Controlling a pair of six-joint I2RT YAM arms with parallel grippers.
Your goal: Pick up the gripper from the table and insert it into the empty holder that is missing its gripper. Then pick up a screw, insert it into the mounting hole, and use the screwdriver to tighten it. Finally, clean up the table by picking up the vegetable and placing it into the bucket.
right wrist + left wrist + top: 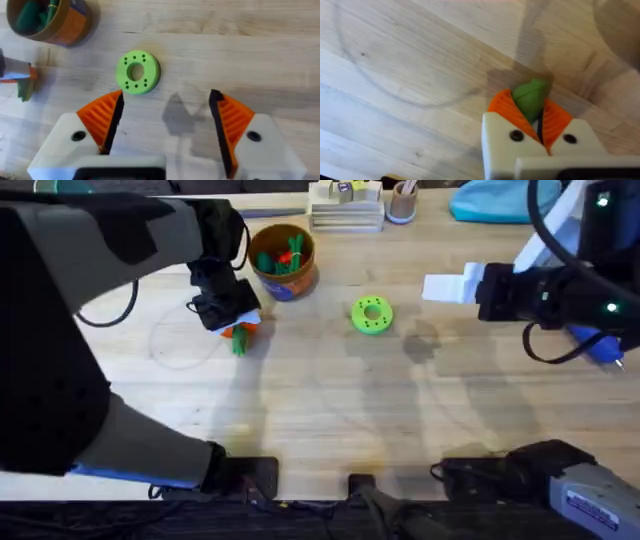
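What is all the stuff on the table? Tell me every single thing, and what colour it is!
vegetable: one, green, pinched between the left gripper's orange pads, just above the table
bucket: one, tan rim and blue lower body, far side left of middle, with red and green things inside
ring-shaped disc: one, green with small holes, flat on the table near the middle
screwdriver: one, blue, at the right edge behind the right arm
stack of flat pieces: one, pale, far edge
cup: one, pale, far edge beside the stack
table: one, light wood
left gripper: one, white with orange pads, shut on the vegetable
right gripper: one, white with orange pads, open
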